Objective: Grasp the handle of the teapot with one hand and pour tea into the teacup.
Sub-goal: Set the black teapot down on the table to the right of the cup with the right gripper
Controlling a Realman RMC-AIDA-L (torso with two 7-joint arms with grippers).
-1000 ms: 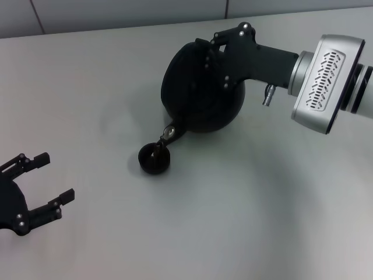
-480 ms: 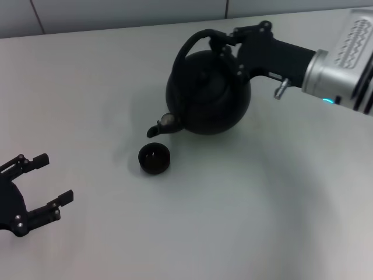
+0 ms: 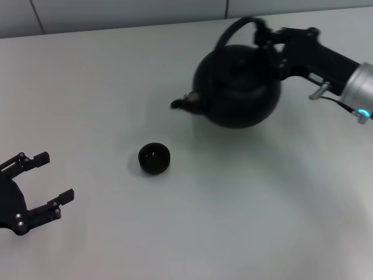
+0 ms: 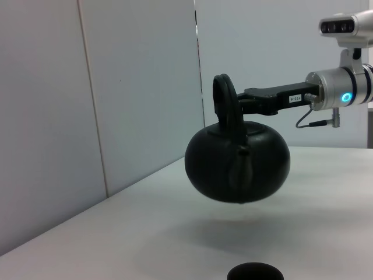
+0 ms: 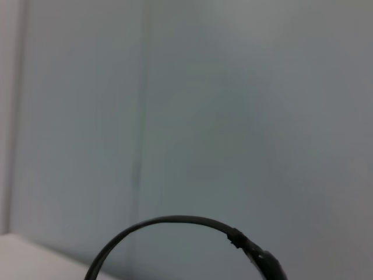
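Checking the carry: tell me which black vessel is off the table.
The teapot: it hangs in the air, held at its handle by the right tool. The small teacup sits on the table.

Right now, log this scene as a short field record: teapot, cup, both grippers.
teapot: held off the table, roughly level, spout toward the robot's left
handle: upright arch, clamped by the right gripper
teacup: upright on the table, apart from the teapot, not under the spout
left gripper: open, low at the robot's left, holding nothing
pouring: none visible
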